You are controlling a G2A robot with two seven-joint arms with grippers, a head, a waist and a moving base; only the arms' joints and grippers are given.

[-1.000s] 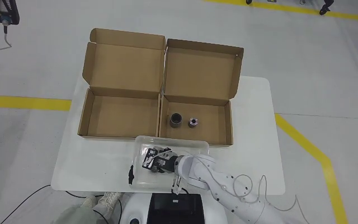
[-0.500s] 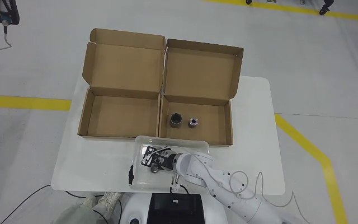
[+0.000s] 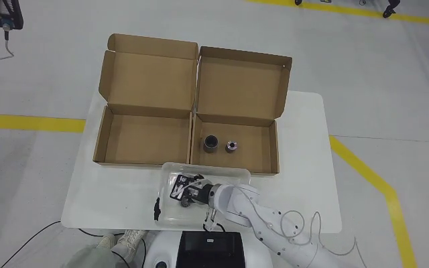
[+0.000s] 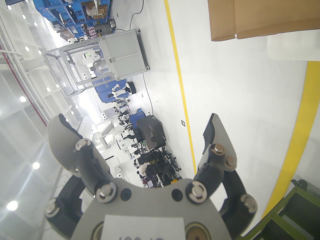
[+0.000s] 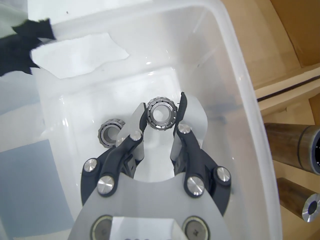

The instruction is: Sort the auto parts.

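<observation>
Two bearings sit in the clear bin [image 3: 244,175] at the near edge of the table [image 3: 301,134], at 6 o'clock of the layout, and the coming move turns on the one between the fingers of the right claw [image 5: 162,101]. That claw is clenched on the held bearing [image 5: 161,125]: a pad presses each side of its roller ring. Its bore faces up at the wrist, so its axis runs along the claw's reach and the pinch goes across the round outside. It looks raised a little off the bin floor, though I cannot be sure of the gap. The loose bearing [image 5: 110,127] lies just beside the outer face of one finger, bore also upward, apart from the held one. From the claw, the left box [image 3: 141,137] lies toward 11 o'clock and the right box [image 3: 255,157] toward 1 o'clock, both open and touching along their shared wall just past the bin's far rim. The right box holds a dark sleeve [image 3: 211,142] and a small metal part [image 3: 231,145] side by side toward its 9 o'clock side. Which box takes bearings I cannot tell. Either way I judge the carry short: up over the far rim toward 12 o'clock. The left claw [image 4: 136,123] is released, fingers spread wide, aimed off over the floor past a box flap [image 4: 250,6], so the right arm is plainly the nearer.
</observation>
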